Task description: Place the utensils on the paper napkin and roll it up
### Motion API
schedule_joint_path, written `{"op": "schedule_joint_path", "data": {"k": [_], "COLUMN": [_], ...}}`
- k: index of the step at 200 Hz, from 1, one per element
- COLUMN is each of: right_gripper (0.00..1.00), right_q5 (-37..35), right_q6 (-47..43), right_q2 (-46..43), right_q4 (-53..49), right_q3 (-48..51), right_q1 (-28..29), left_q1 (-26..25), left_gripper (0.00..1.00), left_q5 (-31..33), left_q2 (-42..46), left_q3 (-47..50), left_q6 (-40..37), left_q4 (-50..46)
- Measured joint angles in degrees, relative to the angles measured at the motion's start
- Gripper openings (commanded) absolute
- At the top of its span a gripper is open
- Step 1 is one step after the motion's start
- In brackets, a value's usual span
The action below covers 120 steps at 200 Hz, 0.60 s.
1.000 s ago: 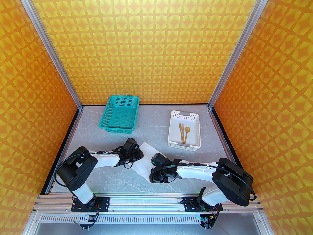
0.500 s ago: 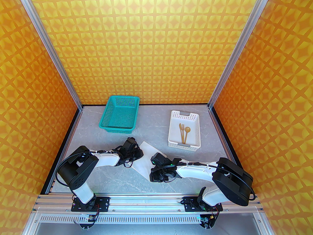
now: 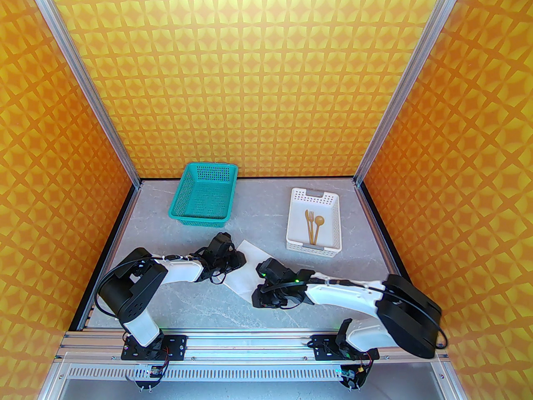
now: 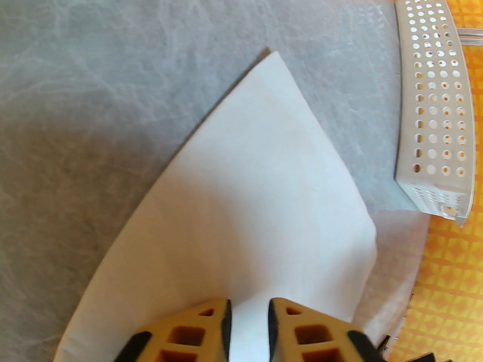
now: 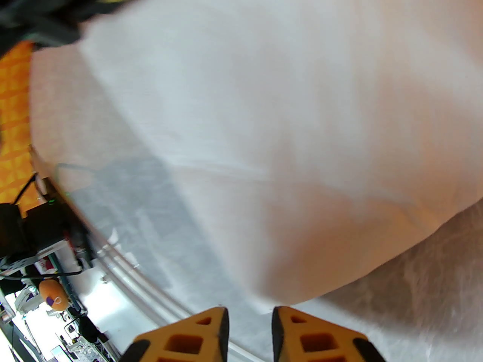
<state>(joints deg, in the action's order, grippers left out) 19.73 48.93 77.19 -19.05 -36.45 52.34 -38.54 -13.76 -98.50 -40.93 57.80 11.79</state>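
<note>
Here the paper napkin lies flat on the worktop, turned cornerwise, around the middle of its near half. The left gripper is over the napkin's left part. In the left wrist view its fingers stand a narrow gap apart with white paper under them, clamping nothing. The right gripper sits at the napkin's near right edge, its fingers likewise slightly parted and empty over bare worktop. The fork and spoon lie side by side in the white basket toward the far right. A teal basket stands by the far edge, left of centre.
</note>
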Motion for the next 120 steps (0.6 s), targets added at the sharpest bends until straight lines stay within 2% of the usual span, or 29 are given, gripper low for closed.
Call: {"op": "schedule_joint_path", "data": {"k": [29,72,120], "right_gripper": [0.28,0.3,0.38], "right_q5": [0.1,0.2,-0.5], "right_q6": [-1.8,-7.9,-16.5], "right_q2": [-5.7,-12.4,-14.9], "right_q4": [-4.0,-13.2,-21.7], "right_q3": [-0.6,-3.0,-11.1], "right_q1": [-4.9,-16.2,-28.5], "left_q1": [0.0,1.2,3.9], "left_gripper": [0.37,0.45,0.53], "left_q5": [-1.4,-1.8,5.0], "left_q2": [2.0,10.8,25.6], "left_q3": [-0.2,-2.8,-3.0], "left_q6": [0.0,-3.3,-10.5], "left_q4": [-0.9,-5.7,-16.2]}}
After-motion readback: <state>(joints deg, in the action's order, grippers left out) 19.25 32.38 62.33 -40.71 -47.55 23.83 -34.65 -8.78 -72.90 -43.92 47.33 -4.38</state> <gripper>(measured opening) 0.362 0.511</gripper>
